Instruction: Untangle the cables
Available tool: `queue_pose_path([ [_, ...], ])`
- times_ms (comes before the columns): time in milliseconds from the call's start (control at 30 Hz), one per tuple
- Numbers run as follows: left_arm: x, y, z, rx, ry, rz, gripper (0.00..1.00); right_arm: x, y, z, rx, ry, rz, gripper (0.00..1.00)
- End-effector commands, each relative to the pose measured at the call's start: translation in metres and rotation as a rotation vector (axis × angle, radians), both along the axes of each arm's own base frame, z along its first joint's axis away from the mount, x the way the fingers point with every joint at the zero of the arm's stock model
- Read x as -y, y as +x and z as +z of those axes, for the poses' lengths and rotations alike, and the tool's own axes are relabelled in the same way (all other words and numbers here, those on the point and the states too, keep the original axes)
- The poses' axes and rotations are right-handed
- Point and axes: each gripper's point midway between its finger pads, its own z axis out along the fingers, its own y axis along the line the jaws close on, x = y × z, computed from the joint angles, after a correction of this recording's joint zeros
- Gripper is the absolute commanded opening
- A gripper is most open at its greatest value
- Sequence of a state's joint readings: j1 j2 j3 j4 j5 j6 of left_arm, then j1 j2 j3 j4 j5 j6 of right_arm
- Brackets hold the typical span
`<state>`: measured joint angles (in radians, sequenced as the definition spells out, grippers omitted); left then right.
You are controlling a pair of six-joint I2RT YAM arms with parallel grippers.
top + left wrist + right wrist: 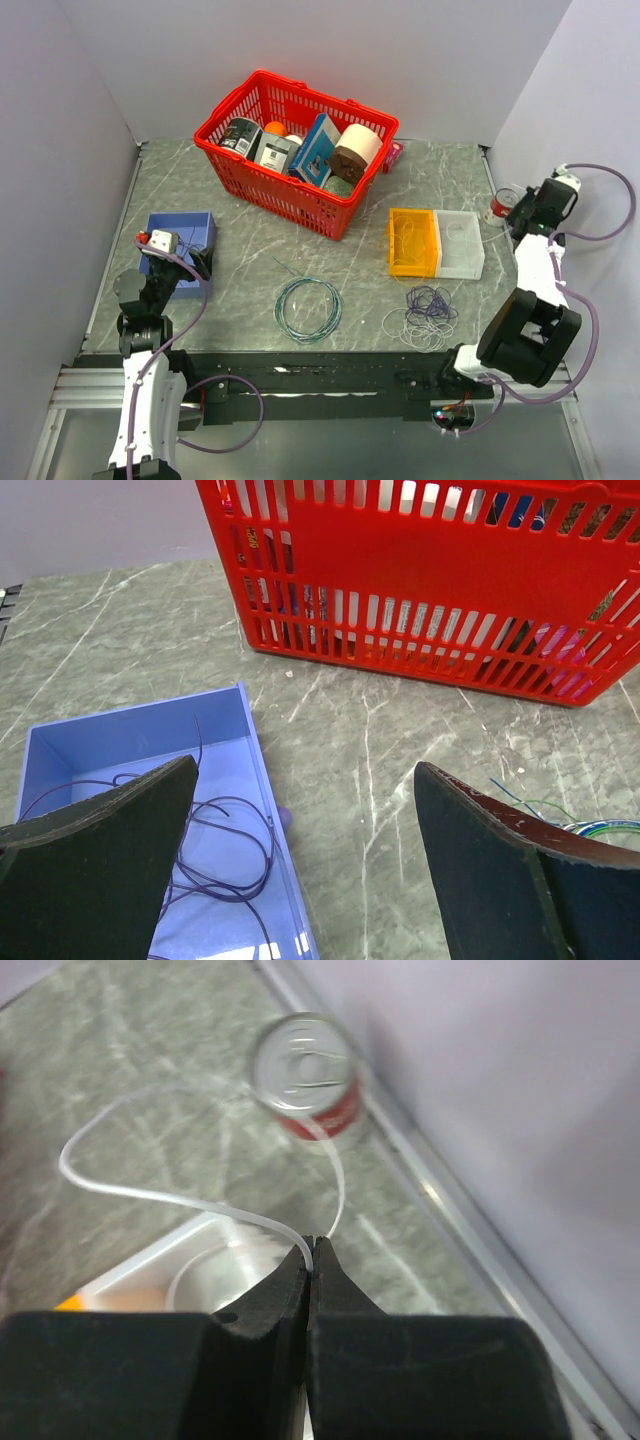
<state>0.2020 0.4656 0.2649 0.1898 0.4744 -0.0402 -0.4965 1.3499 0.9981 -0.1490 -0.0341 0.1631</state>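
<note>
A tangle of thin purple and white cables (425, 315) lies on the table near the front right. My right gripper (312, 1247) is shut on a thin white cable (150, 1196) and holds it raised near the clear bin (461, 244) at the far right; the cable loops away from the fingertips on both sides. My left gripper (305, 780) is open and empty, its jaws wide apart above the right wall of the blue bin (110, 742). A thin purple cable (225, 840) lies inside that blue bin. The blue bin also shows in the top view (185, 235).
A red basket (295, 150) full of items stands at the back centre. An orange bin (413, 243) holding a yellowish cable sits beside the clear bin. A teal-green cable ring (308, 309) lies front centre. A red can (308, 1075) stands by the right wall.
</note>
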Motion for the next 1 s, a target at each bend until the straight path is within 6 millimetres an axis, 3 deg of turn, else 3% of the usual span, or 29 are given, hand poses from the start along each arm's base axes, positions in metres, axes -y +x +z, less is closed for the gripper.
queue_pose_path([
  [0,0.000,0.000,0.013,0.042,0.013,-0.001,0.96,-0.003,0.009,0.020,0.052,-0.052,0.049,0.00],
  [100,0.000,0.000,0.012,0.039,0.011,0.002,0.96,-0.043,0.028,0.005,0.019,-0.084,0.205,0.00],
  [167,0.001,0.000,0.011,0.032,0.011,-0.005,0.96,-0.068,0.036,-0.016,-0.043,-0.066,0.295,0.00],
  [267,0.001,0.000,0.013,0.038,0.015,-0.004,0.96,-0.087,0.036,-0.040,-0.112,0.042,0.320,0.00],
  [367,-0.001,0.000,0.015,0.051,0.016,0.006,0.96,-0.088,0.028,-0.064,-0.168,0.143,0.254,0.00],
  [800,-0.001,-0.001,0.015,0.058,0.020,0.004,0.96,-0.094,0.012,-0.117,-0.349,0.306,0.214,0.01],
  [867,0.000,-0.001,0.014,0.055,0.020,0.001,0.96,-0.094,0.011,-0.115,-0.352,0.305,0.212,0.11],
  [900,0.000,-0.001,0.015,0.056,0.019,0.002,0.96,-0.094,0.010,-0.114,-0.349,0.303,0.212,0.26],
  [967,0.000,-0.001,0.015,0.058,0.017,0.001,0.96,-0.094,0.011,-0.103,-0.329,0.281,0.216,0.42],
])
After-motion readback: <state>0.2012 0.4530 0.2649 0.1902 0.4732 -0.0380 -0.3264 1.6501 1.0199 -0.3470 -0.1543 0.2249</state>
